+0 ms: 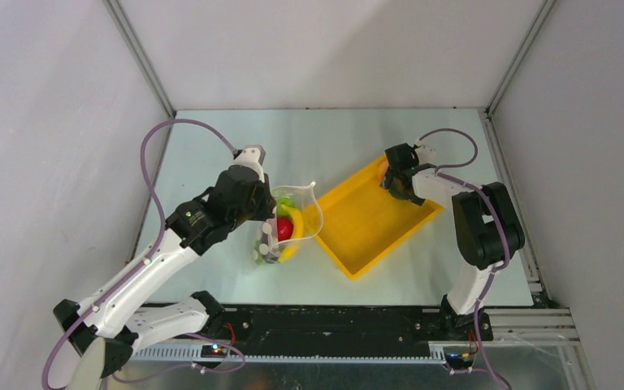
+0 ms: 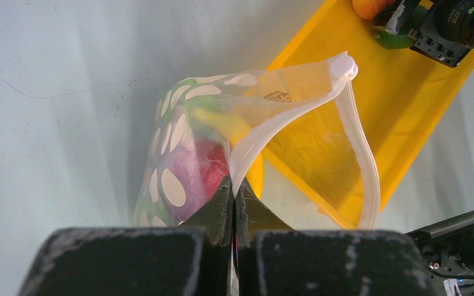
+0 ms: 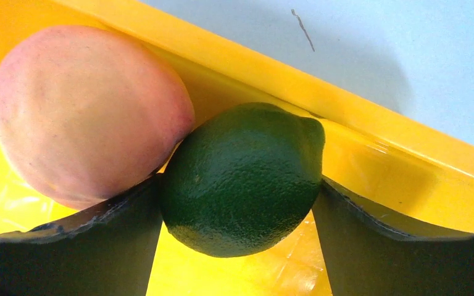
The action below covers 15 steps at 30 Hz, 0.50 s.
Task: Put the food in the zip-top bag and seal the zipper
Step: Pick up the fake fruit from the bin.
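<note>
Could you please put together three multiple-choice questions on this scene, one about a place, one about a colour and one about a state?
1. Where does the green round fruit lie?
A) inside the zip-top bag
B) in the tray, beside the peach
C) clamped in the left tool

2. What colour is the tray?
A) yellow
B) blue
C) white

3. How does the bag's mouth stand?
A) zipped shut and lying flat
B) folded under the tray
C) gaping open, with the left tool shut on its edge

Answers:
1 B: the right wrist view shows it on the tray floor next to the peach.
2 A: the tray is bright yellow in all three views.
3 C: the left wrist view shows the tool pinching the rim while the white strip curves wide apart.
</note>
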Each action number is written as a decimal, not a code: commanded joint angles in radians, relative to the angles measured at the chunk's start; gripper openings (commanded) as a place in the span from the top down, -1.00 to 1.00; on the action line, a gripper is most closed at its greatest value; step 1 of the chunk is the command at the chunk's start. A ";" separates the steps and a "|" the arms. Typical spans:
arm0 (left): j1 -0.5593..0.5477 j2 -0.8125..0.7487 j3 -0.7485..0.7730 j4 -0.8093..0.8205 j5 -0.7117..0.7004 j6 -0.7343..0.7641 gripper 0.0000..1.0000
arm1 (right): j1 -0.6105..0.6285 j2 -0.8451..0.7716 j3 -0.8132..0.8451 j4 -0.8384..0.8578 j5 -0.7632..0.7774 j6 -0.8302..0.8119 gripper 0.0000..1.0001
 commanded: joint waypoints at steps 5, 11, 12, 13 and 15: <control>0.000 -0.022 0.014 0.050 0.015 0.020 1.00 | 0.016 0.008 0.008 0.085 0.045 -0.056 -0.55; 0.000 -0.028 0.012 0.052 0.016 0.019 1.00 | 0.048 -0.038 0.008 0.055 0.072 -0.082 -0.34; 0.000 -0.027 0.011 0.053 0.016 0.020 1.00 | 0.055 -0.047 0.008 0.044 0.092 -0.091 -0.32; 0.000 -0.028 0.011 0.053 0.017 0.019 1.00 | 0.069 -0.061 0.008 0.037 0.102 -0.094 -0.31; -0.001 -0.029 0.011 0.054 0.017 0.017 1.00 | 0.086 -0.086 0.006 0.014 0.122 -0.101 -0.31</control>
